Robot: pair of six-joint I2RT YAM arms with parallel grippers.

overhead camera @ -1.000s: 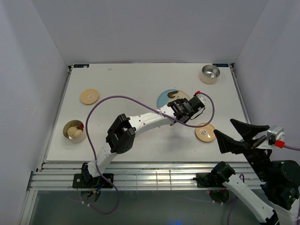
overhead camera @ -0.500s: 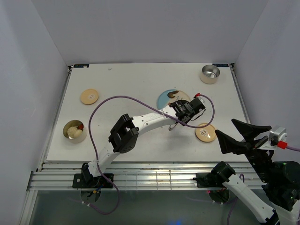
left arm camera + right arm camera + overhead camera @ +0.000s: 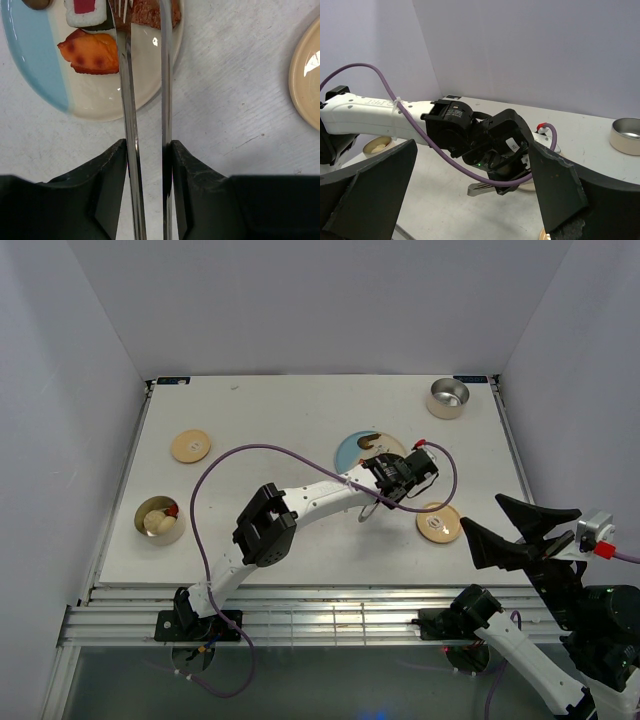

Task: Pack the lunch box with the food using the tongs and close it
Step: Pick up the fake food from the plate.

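Slim silver tongs (image 3: 129, 125) run up the middle of the left wrist view, clamped between the dark fingers of the left gripper (image 3: 146, 165). The risk we judge from here is that the thin, smooth arms twist or slide in that grip. A piece pinched only at its edge could also drop on the way across the table.

The two arms stand narrowly apart, almost parallel, squeezed partway. Their tips reach a brown piece of food (image 3: 150, 11) at the top edge of the frame. The frame cuts it off, so we cannot tell whether they pinch it.

Just left of the tips lie a white roll with a red centre (image 3: 85, 10) and an orange-red piece (image 3: 90, 54), all on a blue-and-cream plate (image 3: 30, 55).

In the top view a round container (image 3: 176, 534) holding pale pieces sits at far left, well apart from the plate. A metal bowl (image 3: 433, 405) stands at upper right. The right gripper (image 3: 480, 513) hovers at lower right, jaws spread wide, holding nothing.
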